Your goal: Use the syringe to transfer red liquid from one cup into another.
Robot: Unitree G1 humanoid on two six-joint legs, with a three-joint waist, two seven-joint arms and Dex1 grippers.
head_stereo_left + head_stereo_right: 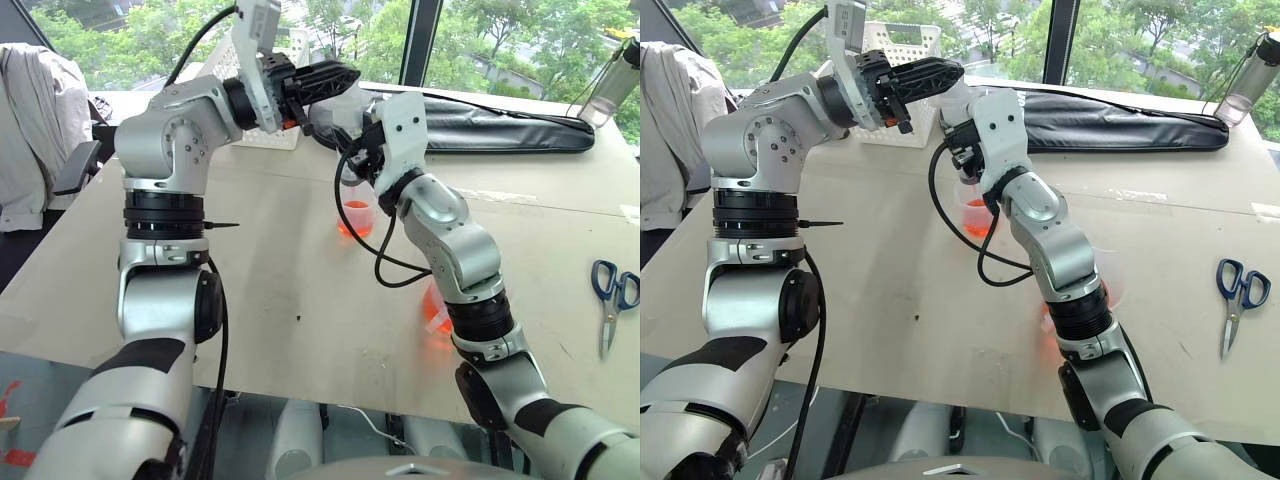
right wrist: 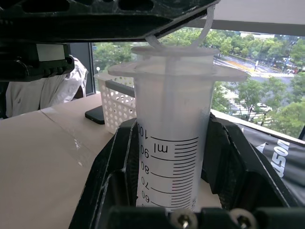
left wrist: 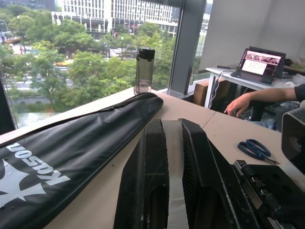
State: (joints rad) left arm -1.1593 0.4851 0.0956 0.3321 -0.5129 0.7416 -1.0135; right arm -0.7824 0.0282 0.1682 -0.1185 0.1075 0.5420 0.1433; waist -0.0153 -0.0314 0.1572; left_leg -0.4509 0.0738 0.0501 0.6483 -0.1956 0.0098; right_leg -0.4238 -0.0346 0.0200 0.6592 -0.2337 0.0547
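Large cup: nearest on the desk, close to the front edge, mostly hidden behind the right forearm — an orange-red glow of liquid shows at its base.
Scissors: blue-handled, flat on the desk well off to the right.
Small cup: mid-desk, upright, clear, with red liquid in its lower part; it stands just below the right claw.
Right claw: pressed onto the barrel of the syringe, one black finger on each side, holding it upright above the small cup.
Syringe detail: the printed scale faces the wrist camera and the plunger's flanged white top stands just above the barrel's rim; the barrel looks clear where it can be seen.
Left claw: at the top of the syringe, fingers a narrow gap apart, the plunger's pull ring between them; in the right wrist view its black underside lies right over the plunger head — whether it touches, I cannot tell.
White basket: behind the left claw, perforated walls, with a dark phone lying beside it.
Black bag: long, lying across the far side of the desk.
Bottle: smoky clear with a dark cap, upright near the window at the far right corner.
Person's hand: resting at another table with a laptop, beyond the desk.
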